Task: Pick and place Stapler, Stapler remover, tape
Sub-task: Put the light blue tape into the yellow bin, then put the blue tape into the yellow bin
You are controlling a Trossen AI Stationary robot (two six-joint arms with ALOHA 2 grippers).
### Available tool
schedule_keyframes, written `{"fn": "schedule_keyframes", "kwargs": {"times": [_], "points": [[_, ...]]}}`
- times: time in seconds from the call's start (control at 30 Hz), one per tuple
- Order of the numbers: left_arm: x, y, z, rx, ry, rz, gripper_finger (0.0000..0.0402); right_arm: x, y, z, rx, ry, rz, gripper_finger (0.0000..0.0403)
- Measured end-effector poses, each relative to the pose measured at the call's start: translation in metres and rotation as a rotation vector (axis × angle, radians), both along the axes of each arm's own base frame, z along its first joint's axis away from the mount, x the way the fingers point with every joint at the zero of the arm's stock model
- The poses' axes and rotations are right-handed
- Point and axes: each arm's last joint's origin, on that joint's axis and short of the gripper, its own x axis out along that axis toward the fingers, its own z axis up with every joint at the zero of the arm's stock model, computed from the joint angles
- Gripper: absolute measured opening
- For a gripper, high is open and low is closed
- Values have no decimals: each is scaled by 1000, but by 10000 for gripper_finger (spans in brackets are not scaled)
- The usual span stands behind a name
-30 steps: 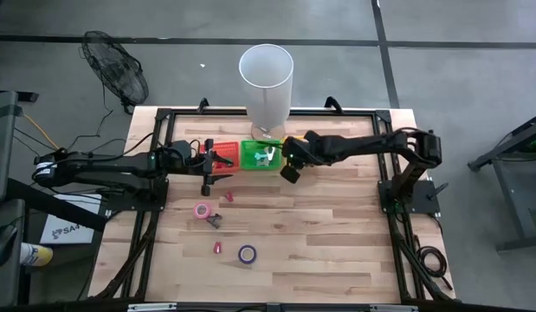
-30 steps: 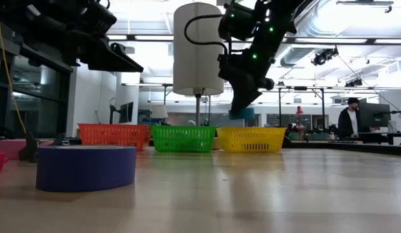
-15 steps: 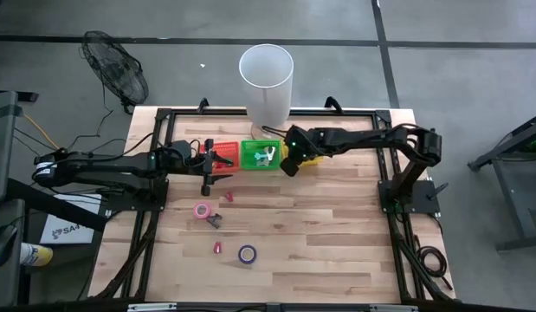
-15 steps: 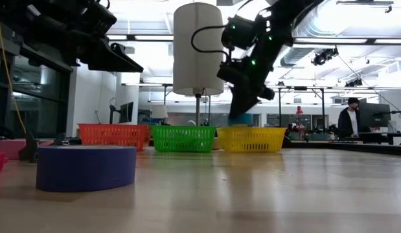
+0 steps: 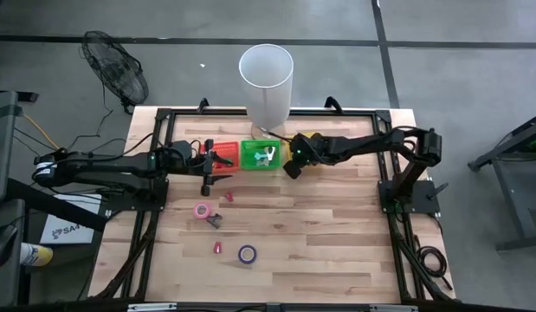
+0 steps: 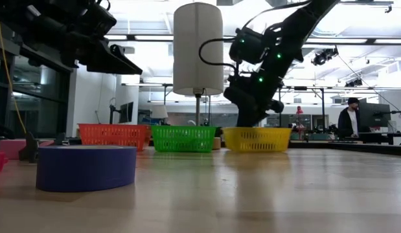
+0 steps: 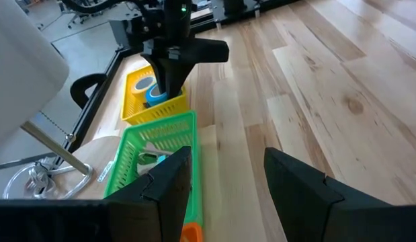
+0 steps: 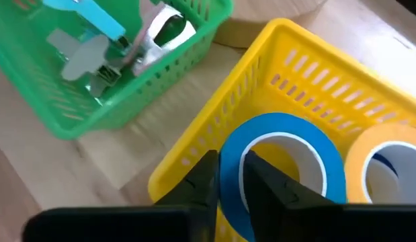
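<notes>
Now, from left to right: the left gripper (image 5: 206,176) hovers beside the red basket (image 5: 222,149), its fingers spread apart with nothing between them. On the bare wood in front lie a pink tape roll (image 5: 201,210) and a purple tape roll (image 5: 247,254). The green basket (image 5: 261,156) sits next. The right gripper (image 8: 229,176) reaches into the yellow basket (image 8: 308,74), its fingers pinching the wall of a blue tape roll (image 8: 283,138) beside an orange tape roll (image 8: 386,151). A second ago this gripper hung higher, above the basket.
</notes>
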Motion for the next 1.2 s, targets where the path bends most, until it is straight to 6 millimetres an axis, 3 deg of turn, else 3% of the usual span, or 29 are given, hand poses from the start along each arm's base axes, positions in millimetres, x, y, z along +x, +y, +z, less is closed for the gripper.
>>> {"fn": "schedule_keyframes", "kwargs": {"times": [0.4,0.77,1.03,1.2], "points": [[0,0,-1,-4,8,-5,184,-1,-3,4,-110,29,-22,139],[-1,-4,-3,-33,24,-112,184,-16,15,51,-91,-82,67,180],[1,-36,-12,81,86,-469,184,-30,39,83,-132,-146,116,181],[5,-58,-18,123,113,-544,184,-31,52,88,-132,-165,152,181]]}}
